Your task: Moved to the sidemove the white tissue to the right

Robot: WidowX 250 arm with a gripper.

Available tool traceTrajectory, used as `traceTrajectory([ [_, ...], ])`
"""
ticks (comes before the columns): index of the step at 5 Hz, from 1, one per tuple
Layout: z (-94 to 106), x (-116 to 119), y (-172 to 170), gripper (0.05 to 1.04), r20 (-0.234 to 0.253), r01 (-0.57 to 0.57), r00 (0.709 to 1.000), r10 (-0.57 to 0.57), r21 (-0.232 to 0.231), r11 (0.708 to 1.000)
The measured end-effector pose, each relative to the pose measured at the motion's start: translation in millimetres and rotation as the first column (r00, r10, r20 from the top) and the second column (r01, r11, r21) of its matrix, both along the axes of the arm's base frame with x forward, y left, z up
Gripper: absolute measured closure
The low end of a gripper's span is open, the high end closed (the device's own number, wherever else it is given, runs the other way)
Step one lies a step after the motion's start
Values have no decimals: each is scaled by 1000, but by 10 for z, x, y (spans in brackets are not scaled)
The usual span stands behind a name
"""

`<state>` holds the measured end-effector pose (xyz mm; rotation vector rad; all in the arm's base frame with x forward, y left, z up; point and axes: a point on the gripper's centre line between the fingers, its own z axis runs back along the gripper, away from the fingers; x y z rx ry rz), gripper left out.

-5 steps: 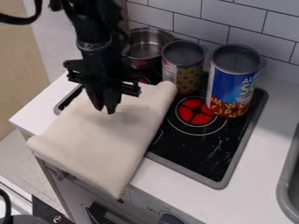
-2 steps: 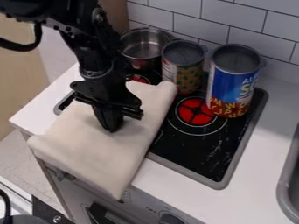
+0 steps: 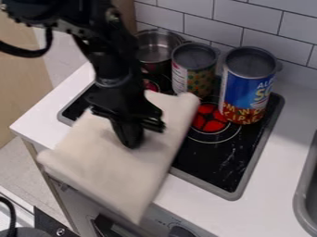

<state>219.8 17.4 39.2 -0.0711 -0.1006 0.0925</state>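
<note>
The black gripper [image 3: 132,142] points down onto the upper middle of the white tissue [image 3: 114,169], its fingers together and shut on the cloth at their tips. The tissue is a thick, folded, off-white cloth lying at a slant over the left part of the black stove [image 3: 213,169]. Its lower end hangs past the counter's front edge, and its upper right corner lies just below the patterned can. The gripper and wrist cover part of the cloth's upper left.
A metal pot [image 3: 155,48], a patterned can [image 3: 195,69] and a larger blue can [image 3: 248,85] stand along the back of the stove. Red burner markings [image 3: 210,119] show right of the cloth. White counter [image 3: 272,176] lies right of the stove, with a grey sink rim [image 3: 303,199] beyond.
The gripper has come down onto the cloth, its fingers have drawn together, and it has moved right and toward the front. The tissue has shifted the same way, baring more stove at the left.
</note>
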Motion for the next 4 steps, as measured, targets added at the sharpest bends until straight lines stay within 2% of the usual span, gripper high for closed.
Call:
traceTrajectory([
  [1,-4,-11,-141,1031,-17,-10,1000,10,-11,1000],
  [2,-11,-3,-308,1031,-6,-25,1000,25,-29,999],
  [3,-19,18,-444,1031,22,-39,999,39,-35,999],
  [4,-43,45,-431,1031,83,-46,995,49,-37,998],
])
